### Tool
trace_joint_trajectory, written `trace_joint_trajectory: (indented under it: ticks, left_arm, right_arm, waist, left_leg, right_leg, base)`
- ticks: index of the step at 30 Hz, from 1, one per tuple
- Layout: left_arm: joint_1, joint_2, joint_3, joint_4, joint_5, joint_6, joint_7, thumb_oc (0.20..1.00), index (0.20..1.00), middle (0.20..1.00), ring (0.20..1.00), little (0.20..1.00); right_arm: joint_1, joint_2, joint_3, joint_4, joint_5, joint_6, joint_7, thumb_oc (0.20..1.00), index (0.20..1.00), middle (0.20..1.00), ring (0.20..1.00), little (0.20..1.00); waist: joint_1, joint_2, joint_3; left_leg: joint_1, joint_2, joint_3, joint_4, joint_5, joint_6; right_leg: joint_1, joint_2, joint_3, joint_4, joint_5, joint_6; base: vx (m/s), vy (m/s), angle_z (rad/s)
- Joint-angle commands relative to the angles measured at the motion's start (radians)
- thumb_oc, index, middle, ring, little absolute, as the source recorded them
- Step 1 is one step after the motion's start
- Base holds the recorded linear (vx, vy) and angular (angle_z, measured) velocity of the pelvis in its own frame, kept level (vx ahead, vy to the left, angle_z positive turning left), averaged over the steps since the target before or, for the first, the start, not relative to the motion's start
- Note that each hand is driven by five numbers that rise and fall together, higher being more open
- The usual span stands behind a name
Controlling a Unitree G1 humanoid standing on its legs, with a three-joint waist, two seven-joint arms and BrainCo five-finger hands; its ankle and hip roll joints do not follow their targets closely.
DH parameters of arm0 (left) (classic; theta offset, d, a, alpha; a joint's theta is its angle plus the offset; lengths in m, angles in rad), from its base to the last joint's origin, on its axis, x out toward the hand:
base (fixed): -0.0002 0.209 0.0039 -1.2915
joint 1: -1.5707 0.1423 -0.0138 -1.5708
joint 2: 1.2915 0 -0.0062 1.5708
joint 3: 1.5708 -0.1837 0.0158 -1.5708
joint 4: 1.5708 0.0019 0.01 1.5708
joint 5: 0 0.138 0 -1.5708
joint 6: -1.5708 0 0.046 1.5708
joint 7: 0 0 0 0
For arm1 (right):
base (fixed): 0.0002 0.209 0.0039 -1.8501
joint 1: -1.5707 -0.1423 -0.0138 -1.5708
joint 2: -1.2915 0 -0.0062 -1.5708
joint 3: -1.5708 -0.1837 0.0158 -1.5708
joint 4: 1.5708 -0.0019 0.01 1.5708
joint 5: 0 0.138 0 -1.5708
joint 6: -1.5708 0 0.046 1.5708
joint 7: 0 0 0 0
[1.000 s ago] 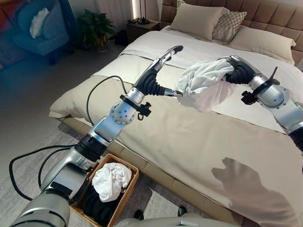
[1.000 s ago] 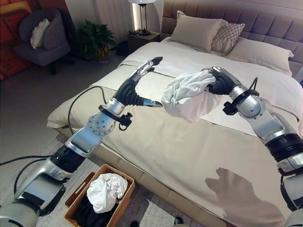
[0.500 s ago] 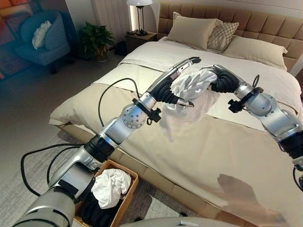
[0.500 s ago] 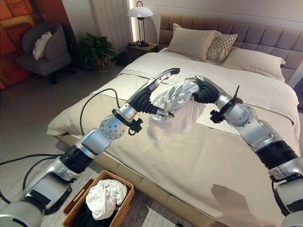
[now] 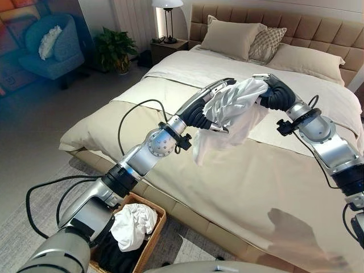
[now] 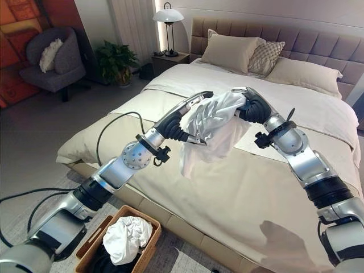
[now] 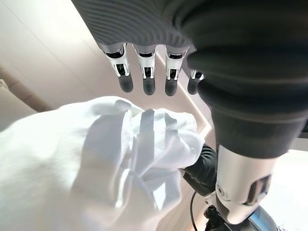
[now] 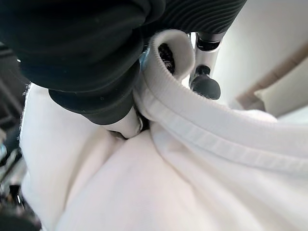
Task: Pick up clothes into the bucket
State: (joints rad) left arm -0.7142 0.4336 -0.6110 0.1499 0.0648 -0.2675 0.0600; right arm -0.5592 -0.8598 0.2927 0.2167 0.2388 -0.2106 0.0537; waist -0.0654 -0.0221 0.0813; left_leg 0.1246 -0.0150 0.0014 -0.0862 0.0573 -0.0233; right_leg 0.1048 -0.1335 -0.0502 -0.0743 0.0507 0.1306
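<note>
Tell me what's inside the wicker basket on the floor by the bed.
The basket holds a crumpled white garment lying on top of dark clothing. Whatever lies beneath those is covered.

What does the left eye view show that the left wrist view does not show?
The left eye view shows the wicker basket on the floor with clothes inside, the bed, pillows and armchair. The left wrist view shows the left hand from close, its fingers straight above the cloth. Both show the white garment that the right hand holds.
</note>
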Motion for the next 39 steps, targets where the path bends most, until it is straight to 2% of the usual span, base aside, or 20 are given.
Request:
trace_joint_trajectory:
  ticks: [1,8,21,26,39]
  left_arm:
    - [-0.013,-0.02,0.028,0.071,0.002,-0.012,0.021,1.0,1.0,1.0,1.0,1.0]
    - [0.009,-0.02,0.057,0.055,-0.002,-0.007,0.027,1.0,1.0,1.0,1.0,1.0]
    - [0.008,-0.05,0.059,0.05,0.0,0.003,0.01,1.0,1.0,1.0,1.0,1.0]
    - [0.011,-0.065,0.057,0.053,-0.008,0.01,0.012,1.0,1.0,1.0,1.0,1.0]
    - [0.032,-0.083,0.057,0.058,-0.001,0.017,0.018,1.0,1.0,1.0,1.0,1.0]
  right_arm:
    - [-0.005,0.017,-0.089,0.036,0.107,-0.04,-0.046,0.2,0.2,0.2,0.2,0.2]
    - [0.081,0.064,-0.146,0.035,0.161,-0.041,-0.036,0.2,0.2,0.2,0.2,0.2]
    - [0.182,0.143,-0.156,-0.118,0.314,-0.04,0.056,0.2,0.2,0.2,0.2,0.2]
    - [0.192,0.222,-0.173,-0.151,0.377,-0.05,0.035,0.2,0.2,0.2,0.2,0.2]
    - [0.161,0.282,-0.225,-0.171,0.377,-0.085,-0.047,0.2,0.2,0.2,0.2,0.2]
  waist:
    - [0.025,-0.032,-0.057]
    - [0.021,-0.032,-0.055]
    - [0.01,-0.033,-0.048]
    - [0.008,-0.032,-0.046]
    - [0.007,-0.033,-0.049]
  left_leg:
    - [-0.037,-0.002,-0.025,0.077,-0.111,0.0]
    - [-0.037,-0.005,-0.026,0.08,-0.114,0.001]
    - [-0.042,-0.006,-0.027,0.082,-0.112,0.005]
    - [-0.043,-0.007,-0.024,0.085,-0.115,0.008]
    - [-0.043,-0.008,-0.025,0.088,-0.119,0.013]
  right_leg:
    - [-0.056,-0.019,-0.024,0.082,-0.018,0.024]
    - [-0.055,-0.022,-0.022,0.085,-0.021,0.024]
    - [-0.059,-0.022,-0.022,0.087,-0.024,0.023]
    - [-0.059,-0.025,-0.02,0.087,-0.025,0.023]
    - [-0.057,-0.023,-0.017,0.087,-0.029,0.022]
  base:
    - [0.0,0.0,0.0]
    - [0.0,0.0,0.0]
    - [0.0,0.0,0.0]
    - [0.0,0.0,0.0]
    - [0.0,0.0,0.0]
